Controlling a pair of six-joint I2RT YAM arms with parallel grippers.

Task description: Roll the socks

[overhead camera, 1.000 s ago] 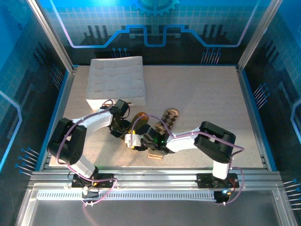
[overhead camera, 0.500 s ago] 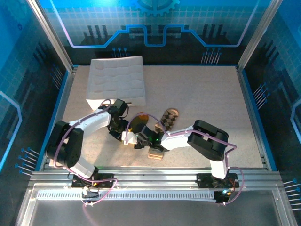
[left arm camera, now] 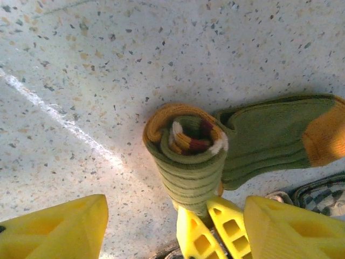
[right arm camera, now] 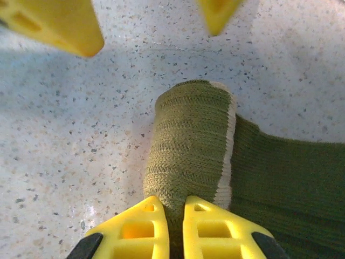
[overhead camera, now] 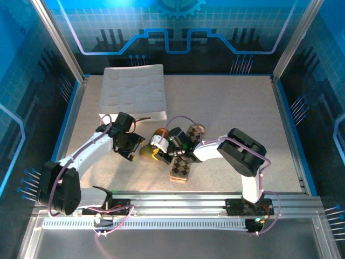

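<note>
Looking down from above, I find the olive sock point(overhead camera: 147, 151) partly rolled near the middle of the desk point(overhead camera: 232, 102), a little to the left. The roll is a short, fat cylinder whose long axis runs roughly left to right, between the two grippers. The unrolled part lies flat and points toward the far side, leaning slightly right, and ends in an orange patch.

In the left wrist view the roll's end point(left arm camera: 186, 143) faces me. It is a spiral of ribbed olive knit with an orange outer layer, and cream, orange and dark red stripes are wound inside.

The right gripper point(right arm camera: 171, 208) has its jaws pinched onto the roll's right end, ridged yellow plastic squeezing the knit. The left gripper point(overhead camera: 135, 149) sits just left of the roll, clear of it, with its jaws spread wide and holding nothing.

The argyle sock point(overhead camera: 181, 168) lies flat just right of the olive one, partly under the right arm. Its long axis runs near to far with a slight rightward lean, the rounded end far and the squarer end near. Its knit shows brown and beige diamonds.

A white quilted tray point(overhead camera: 135, 91), square and padded, rests at the far left. The desk surface is pale and speckled like stone.
</note>
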